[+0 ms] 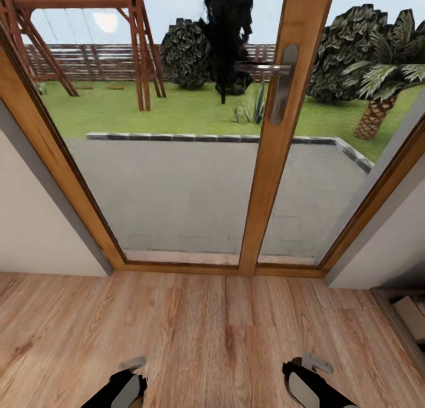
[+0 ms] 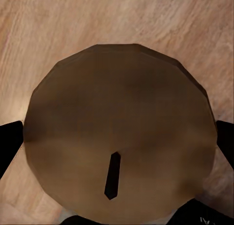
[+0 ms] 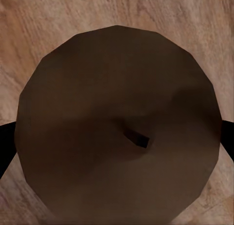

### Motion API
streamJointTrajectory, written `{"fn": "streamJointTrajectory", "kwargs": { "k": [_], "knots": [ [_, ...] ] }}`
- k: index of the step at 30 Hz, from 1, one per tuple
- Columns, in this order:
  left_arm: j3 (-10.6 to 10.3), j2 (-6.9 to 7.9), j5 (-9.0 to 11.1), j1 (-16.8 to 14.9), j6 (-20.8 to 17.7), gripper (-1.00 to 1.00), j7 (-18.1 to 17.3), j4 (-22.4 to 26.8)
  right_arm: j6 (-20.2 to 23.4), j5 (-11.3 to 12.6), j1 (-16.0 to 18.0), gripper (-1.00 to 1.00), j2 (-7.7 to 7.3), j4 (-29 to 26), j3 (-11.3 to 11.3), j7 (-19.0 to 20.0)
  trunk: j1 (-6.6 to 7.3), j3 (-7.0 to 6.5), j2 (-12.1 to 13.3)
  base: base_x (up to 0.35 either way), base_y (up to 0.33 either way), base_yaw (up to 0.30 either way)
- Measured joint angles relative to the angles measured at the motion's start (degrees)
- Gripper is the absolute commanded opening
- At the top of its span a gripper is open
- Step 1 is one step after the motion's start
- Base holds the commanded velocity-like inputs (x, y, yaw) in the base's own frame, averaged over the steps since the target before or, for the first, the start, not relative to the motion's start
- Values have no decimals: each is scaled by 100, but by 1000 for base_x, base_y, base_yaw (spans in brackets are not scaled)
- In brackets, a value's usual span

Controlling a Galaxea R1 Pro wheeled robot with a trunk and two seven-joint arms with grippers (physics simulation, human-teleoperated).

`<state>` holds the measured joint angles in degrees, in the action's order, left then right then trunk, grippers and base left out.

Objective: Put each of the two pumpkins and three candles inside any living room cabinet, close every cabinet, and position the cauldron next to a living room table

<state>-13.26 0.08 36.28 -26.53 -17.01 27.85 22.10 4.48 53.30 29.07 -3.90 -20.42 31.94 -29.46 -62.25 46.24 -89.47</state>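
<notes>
head: high, facing glass door (image 1: 195, 130) | wrists: close above candles, sharing wood floor (image 1: 212, 331)

Floor (image 1: 206, 331): light brown wood-grain planks. Door frame (image 1: 277, 154): honey-tan wood; handle (image 1: 282, 83) dull grey metal. Walls (image 1: 35, 219): off-white w/ grey trim. Patio (image 1: 195, 189): grey paving, darker grey kerb. Lawn (image 1: 177, 110): green. L candle (image 2: 119, 137): tan-brown top, black wick. R candle (image 3: 117, 127): darker brown, black wick.
</notes>
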Motion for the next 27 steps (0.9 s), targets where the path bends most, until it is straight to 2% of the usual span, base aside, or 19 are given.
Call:
{"fn": "streamJointTrajectory", "kwargs": {
  "k": [2,5,15,27],
  "knots": [
    [-3,4,27,-1,281,-100,3,-144,-83,-1,0,-100,3,1,-1,-1,0,0,0,0,0,0],
    [15,5,82,-1,470,-100,10,-226,-158,2,-1,-100,8,5,-4,-2,0,1,0,0,0,-129],
    [21,-1,94,7,536,-100,-9,-261,-249,-1,-2,-100,12,153,-7,-14,0,26,0,-3,0,-251],
    [17,-3,101,16,536,-100,-19,-265,-313,-5,-2,-100,35,214,-6,-12,0,56,0,-102,29,-270]
  ]
}}
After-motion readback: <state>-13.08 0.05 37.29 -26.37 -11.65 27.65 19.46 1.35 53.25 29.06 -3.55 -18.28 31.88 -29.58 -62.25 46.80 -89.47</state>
